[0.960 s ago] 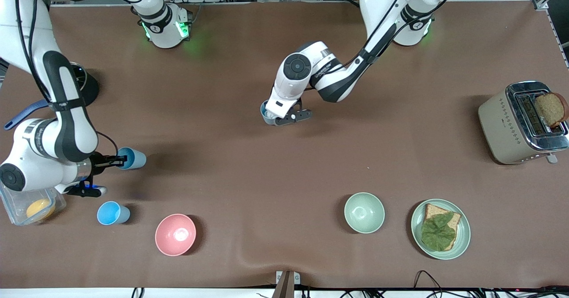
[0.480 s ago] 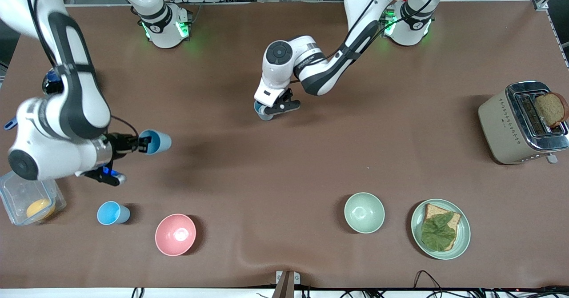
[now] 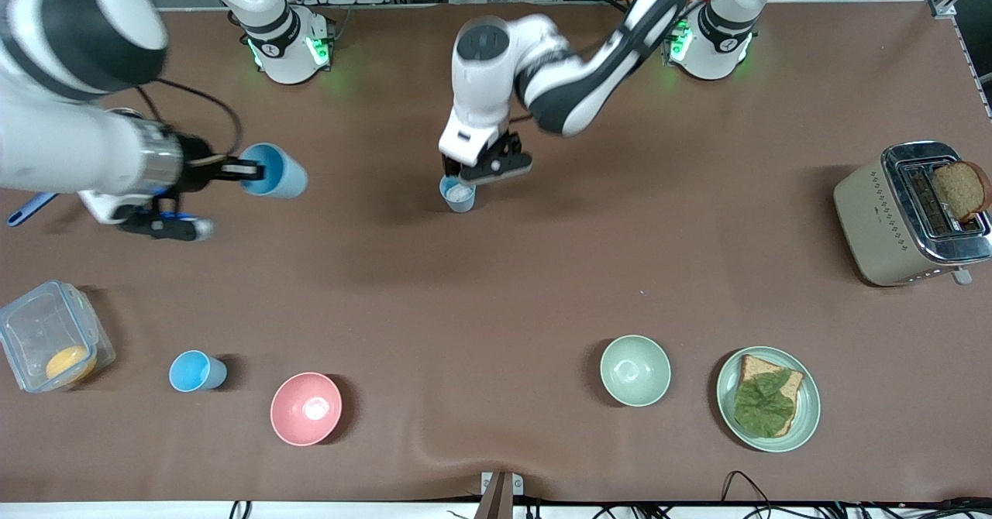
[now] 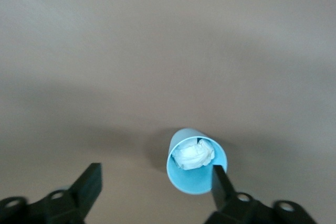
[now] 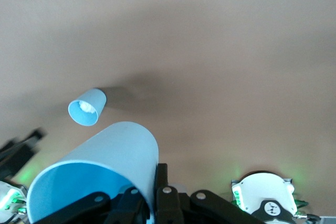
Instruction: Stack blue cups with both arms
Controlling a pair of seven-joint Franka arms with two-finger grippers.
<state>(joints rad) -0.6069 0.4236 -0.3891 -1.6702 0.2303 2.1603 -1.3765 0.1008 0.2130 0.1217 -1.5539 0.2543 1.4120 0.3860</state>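
Note:
My right gripper is shut on the rim of a sky-blue cup and holds it on its side above the table at the right arm's end; the right wrist view shows its fingers pinching the cup's wall. A grey-blue cup stands upright mid-table with a white crumpled wad inside. My left gripper hangs open just above it, apart from it; in the left wrist view the cup sits beside one finger. A second sky-blue cup stands near the front camera.
A pink bowl and a pale green bowl stand near the front. A plate with bread and a leaf, a toaster and a clear box holding something orange are also on the table.
My right arm has lifted the sky-blue cup and carried it toward the bases. My left gripper has let go of the grey-blue cup and risen; the cup now stands alone.

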